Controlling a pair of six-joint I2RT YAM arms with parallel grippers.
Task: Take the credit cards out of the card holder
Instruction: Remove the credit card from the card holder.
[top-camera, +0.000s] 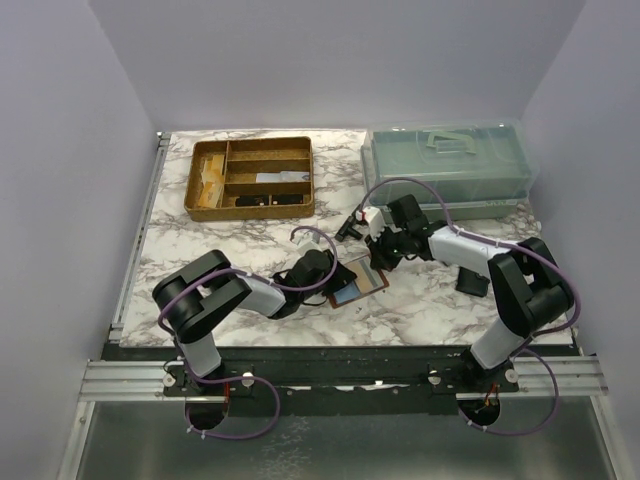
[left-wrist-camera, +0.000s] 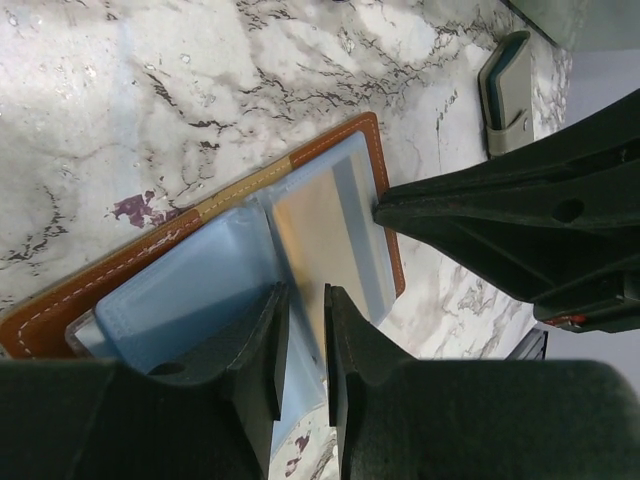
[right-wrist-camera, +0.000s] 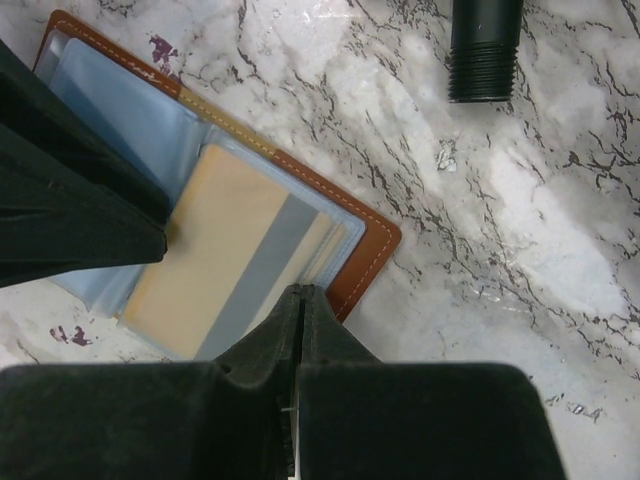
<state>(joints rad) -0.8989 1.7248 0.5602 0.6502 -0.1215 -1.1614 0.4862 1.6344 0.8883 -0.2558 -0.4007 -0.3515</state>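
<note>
Card holder (top-camera: 358, 282) open flat — closed right pincer (right-wrist-camera: 300, 293) at its edge

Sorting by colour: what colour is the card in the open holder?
The card is tan-yellow with a grey stripe, clearest in the right wrist view.

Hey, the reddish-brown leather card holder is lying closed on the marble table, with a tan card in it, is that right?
Not quite: it is not closed. The reddish-brown leather card holder is lying open on the marble table, with a tan card in it. The right wrist view shows it spread flat, the card exposed in an inner pocket.
</note>
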